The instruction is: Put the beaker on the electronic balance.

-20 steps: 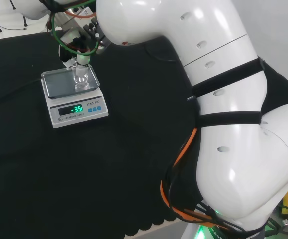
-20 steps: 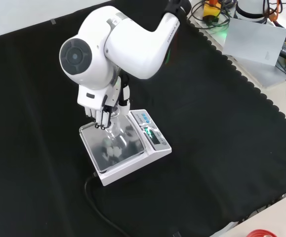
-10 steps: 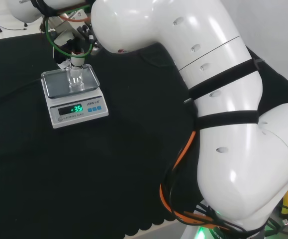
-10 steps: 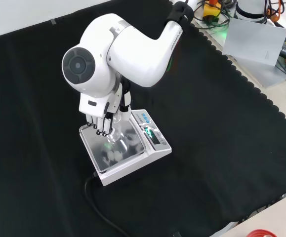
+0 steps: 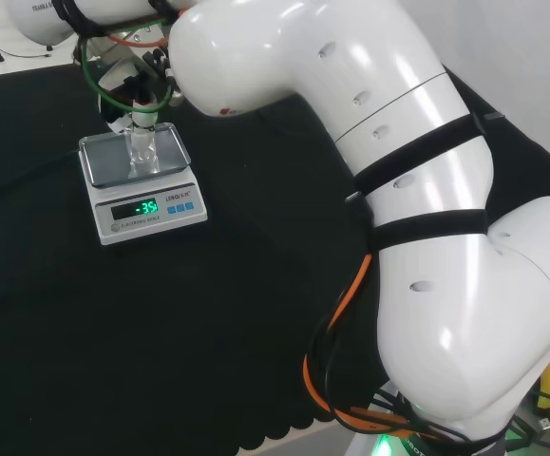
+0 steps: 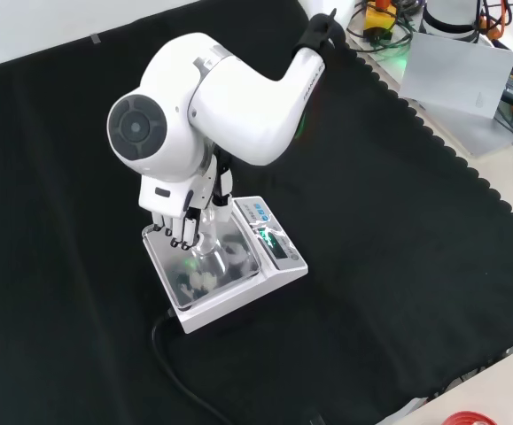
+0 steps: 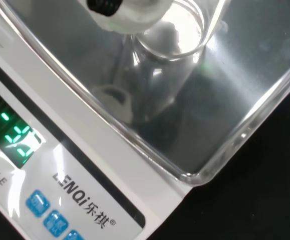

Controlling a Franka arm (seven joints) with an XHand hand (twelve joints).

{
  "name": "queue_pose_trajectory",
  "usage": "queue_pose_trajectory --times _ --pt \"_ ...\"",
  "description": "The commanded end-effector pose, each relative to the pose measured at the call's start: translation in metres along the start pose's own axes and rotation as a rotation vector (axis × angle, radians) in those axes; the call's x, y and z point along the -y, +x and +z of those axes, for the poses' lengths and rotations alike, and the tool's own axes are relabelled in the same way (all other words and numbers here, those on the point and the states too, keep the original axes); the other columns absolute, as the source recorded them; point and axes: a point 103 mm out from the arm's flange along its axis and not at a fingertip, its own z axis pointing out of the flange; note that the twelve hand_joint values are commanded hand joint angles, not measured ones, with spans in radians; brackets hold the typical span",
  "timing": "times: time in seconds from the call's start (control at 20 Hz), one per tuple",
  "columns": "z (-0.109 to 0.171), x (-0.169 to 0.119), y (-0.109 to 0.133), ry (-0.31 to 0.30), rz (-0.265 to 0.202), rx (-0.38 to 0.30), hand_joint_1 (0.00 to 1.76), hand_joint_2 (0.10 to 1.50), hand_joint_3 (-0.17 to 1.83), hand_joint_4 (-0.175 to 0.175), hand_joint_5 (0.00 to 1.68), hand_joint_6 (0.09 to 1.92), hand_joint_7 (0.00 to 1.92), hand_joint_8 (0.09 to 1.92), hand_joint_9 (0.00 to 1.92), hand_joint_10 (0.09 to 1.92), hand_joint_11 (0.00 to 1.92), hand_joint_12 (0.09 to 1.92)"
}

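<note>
Here, in your front view, the hand [image 6: 178,223] reaches down over the electronic balance [image 6: 227,263], its fingers curled around a clear glass beaker [image 6: 205,237]. The beaker is held upright just above the balance's shiny metal pan [image 7: 235,90], as your wrist view shows close up. In your head view, the balance sits on the black cloth [image 5: 161,323], its green display [image 5: 144,207] lit.
</note>
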Motion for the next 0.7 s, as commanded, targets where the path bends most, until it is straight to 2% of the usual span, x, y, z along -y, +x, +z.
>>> queue_pose_trajectory --times 0.05,0.5,0.55,0.65,0.7 --pt "0.0054 -0.0038 0.0027 0.021 -0.009 -0.006 1.12 1.20 0.00 -0.175 0.83 1.24 0.78 0.83 1.00 0.83 0.87 1.01" --pt "0.0039 -0.0024 0.0008 0.019 -0.003 -0.029 1.11 1.20 0.00 -0.174 0.81 1.26 0.75 0.83 0.98 0.83 0.87 1.02" --pt "0.0043 -0.0023 0.0001 0.021 -0.003 -0.038 1.10 1.21 0.01 -0.158 0.80 1.28 0.71 0.82 0.96 0.82 0.85 1.05" --pt "0.0051 -0.0018 -0.0002 0.017 0.003 -0.035 1.09 1.19 -0.07 -0.091 0.71 1.11 0.64 0.79 0.94 0.77 0.78 1.11" --pt "0.0058 -0.0014 -0.0003 0.018 0.004 -0.033 1.06 1.17 -0.12 -0.071 0.67 1.04 0.60 0.77 0.91 0.74 0.73 1.15"
